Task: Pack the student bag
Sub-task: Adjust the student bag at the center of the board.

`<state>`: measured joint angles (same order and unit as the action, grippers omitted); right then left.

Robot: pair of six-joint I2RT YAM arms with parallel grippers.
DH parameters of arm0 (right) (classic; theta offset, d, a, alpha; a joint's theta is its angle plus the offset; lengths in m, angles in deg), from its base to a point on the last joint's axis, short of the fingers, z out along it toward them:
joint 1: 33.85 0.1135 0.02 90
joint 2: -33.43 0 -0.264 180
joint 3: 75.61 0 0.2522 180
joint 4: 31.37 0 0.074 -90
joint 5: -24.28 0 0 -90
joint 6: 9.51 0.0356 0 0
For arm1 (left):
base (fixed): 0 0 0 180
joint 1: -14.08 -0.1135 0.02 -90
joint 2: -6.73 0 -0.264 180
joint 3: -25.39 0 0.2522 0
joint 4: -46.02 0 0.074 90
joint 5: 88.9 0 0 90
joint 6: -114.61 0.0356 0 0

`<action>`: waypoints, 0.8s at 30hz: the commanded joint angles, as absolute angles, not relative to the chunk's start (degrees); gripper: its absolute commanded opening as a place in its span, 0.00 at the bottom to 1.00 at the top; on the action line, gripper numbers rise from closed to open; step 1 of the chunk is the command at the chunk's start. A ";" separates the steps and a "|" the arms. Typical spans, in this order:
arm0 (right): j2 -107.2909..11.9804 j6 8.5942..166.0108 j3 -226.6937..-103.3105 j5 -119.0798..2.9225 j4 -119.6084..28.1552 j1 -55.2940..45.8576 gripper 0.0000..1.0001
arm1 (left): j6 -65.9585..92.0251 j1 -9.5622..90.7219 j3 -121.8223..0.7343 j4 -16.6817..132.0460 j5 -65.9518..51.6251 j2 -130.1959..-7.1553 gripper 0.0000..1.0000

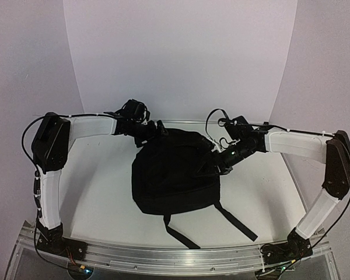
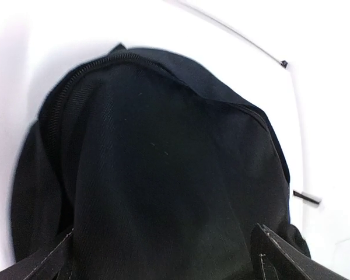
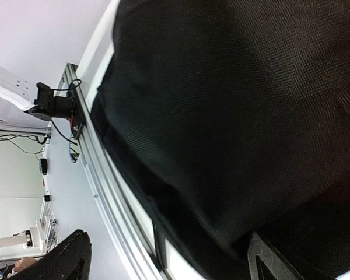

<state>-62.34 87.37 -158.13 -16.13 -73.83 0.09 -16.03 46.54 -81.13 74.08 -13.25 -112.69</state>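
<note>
The student bag (image 1: 175, 172), a large black backpack, lies flat in the middle of the white table (image 1: 105, 186). Its straps (image 1: 238, 221) trail toward the near edge. My left gripper (image 1: 156, 130) hovers at the bag's far left top edge. In the left wrist view the bag (image 2: 163, 151) fills the frame, its zip (image 2: 93, 64) running along the top, and the left gripper (image 2: 164, 233) is open above the fabric. My right gripper (image 1: 223, 160) sits at the bag's right side. It is also open (image 3: 166, 236), with the bag's black fabric (image 3: 233, 105) close in front of it.
An aluminium rail (image 1: 175, 254) runs along the near table edge and carries both arm bases. It also shows in the right wrist view, rail (image 3: 99, 175). White walls curve around the back and sides of the table.
</note>
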 commanded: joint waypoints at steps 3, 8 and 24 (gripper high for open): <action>-58.70 87.60 -163.21 -18.02 -76.50 -9.22 0.92 | -9.63 45.98 -78.55 83.32 -8.40 -96.82 0.99; -63.11 85.94 -165.11 -26.51 -78.18 -11.20 0.91 | -18.94 46.15 -59.91 75.70 -12.47 -87.83 0.99; -70.03 88.41 -157.86 -8.79 -74.96 -4.79 0.80 | -20.32 46.69 -50.54 55.62 -25.49 -96.52 0.98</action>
